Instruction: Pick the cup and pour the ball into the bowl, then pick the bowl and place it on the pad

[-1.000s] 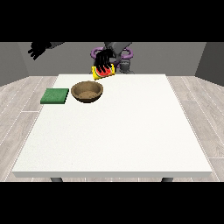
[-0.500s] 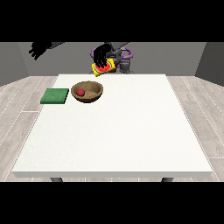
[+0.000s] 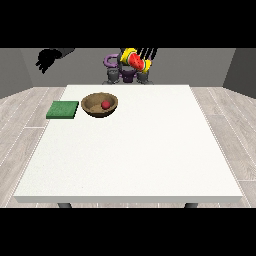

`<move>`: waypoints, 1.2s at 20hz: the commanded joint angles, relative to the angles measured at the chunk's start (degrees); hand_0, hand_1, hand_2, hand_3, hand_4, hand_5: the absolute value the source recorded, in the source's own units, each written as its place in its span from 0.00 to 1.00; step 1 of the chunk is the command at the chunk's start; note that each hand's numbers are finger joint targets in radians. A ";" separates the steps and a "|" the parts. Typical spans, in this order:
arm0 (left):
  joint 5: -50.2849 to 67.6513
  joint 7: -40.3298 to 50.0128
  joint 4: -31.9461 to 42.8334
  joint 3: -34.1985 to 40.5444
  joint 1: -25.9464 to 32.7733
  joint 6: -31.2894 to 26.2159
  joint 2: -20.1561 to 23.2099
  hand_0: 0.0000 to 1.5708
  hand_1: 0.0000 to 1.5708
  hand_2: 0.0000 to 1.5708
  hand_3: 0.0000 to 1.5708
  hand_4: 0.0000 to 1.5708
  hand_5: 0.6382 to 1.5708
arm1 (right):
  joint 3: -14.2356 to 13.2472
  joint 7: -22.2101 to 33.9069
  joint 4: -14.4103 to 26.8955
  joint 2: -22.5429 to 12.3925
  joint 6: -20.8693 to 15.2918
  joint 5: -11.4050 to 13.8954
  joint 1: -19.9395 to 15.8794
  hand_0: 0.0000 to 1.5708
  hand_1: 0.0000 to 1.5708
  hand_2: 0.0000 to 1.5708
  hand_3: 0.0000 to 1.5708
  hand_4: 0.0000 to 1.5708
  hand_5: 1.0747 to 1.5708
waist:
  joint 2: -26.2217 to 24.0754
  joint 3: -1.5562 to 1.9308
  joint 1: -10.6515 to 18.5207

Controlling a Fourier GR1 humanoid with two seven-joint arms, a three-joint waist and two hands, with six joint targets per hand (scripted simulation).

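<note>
A brown wooden bowl (image 3: pixel 95 106) sits on the white table (image 3: pixel 135 150) at the back left, and a small red ball (image 3: pixel 105 104) lies inside it. Left of the bowl, a flat green pad (image 3: pixel 63 109) lies on the table, close to it but apart. The yellow cup (image 3: pixel 133 59) with red on its outside is tilted in the air above the table's far edge. The hand at the view's right (image 3: pixel 146 52) is shut on it. The hand at the view's left (image 3: pixel 47 59) hangs raised beyond the table's back left corner, with relaxed fingers and nothing in it.
The robot's dark and purple torso (image 3: pixel 126 74) stands just behind the table's far edge. Grey wood flooring surrounds the table on all sides.
The red ball has come to lie in the bowl. The hand with the cup has moved up and to the right, away from the bowl. The other hand has barely shifted.
</note>
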 commanded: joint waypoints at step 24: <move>59.71 -13.09 -15.28 43.35 6.92 -35.52 22.58 0.00 0.00 0.00 0.00 0.64 0.97 | 1.43 -19.79 17.51 9.81 -6.34 4.48 -4.80 0.00 0.00 0.00 0.00 0.37 0.97 | 13.06 0.55 8.60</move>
